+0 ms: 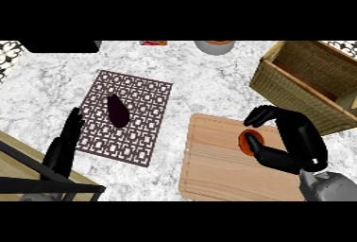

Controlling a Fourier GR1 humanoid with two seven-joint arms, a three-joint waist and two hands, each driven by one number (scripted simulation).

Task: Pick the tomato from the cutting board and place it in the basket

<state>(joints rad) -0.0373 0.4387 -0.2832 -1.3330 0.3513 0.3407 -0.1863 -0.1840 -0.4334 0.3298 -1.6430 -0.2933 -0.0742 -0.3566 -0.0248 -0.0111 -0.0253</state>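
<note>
Marble-patterned table [209, 80], seen steeply from above. Wooden cutting board [223, 175] at lower right, lying flat. Tomato [250, 142] on board's upper right part, partly hidden, much of its red-orange round showing. Right robot hand [296, 142] over the board, fingers [261, 115] curved above the tomato, thumb [268, 153] reaching across it from the right side, hand open. Cannot tell if tomato lifted or resting on board. Grey forearm [331, 186] entering from lower right corner.

Wicker basket [300, 85] at upper right, just beyond the board's far right corner, tilted in view, open interior visible, partly cut off by right edge. Near the right robot hand but apart from it.

Dark patterned mat [136, 94] left of centre, lattice design, lying skewed. Dark eggplant-like object [118, 111] on the mat, elongated, pointing roughly up-down. Well apart from the board.

Left robot hand [64, 142] at left, just beside mat's left edge, fingers straight, pointing up, holding nothing, resting.

Along top edge: black object [59, 46] at upper left, small red item [153, 43] partly cut off, grey round vessel [214, 47] with orange inside, partly cut off. Dark frame and tan surface [28, 165] at lower left corner, overlapping left forearm area. Patterned strip [8, 52] at far upper left edge.
</note>
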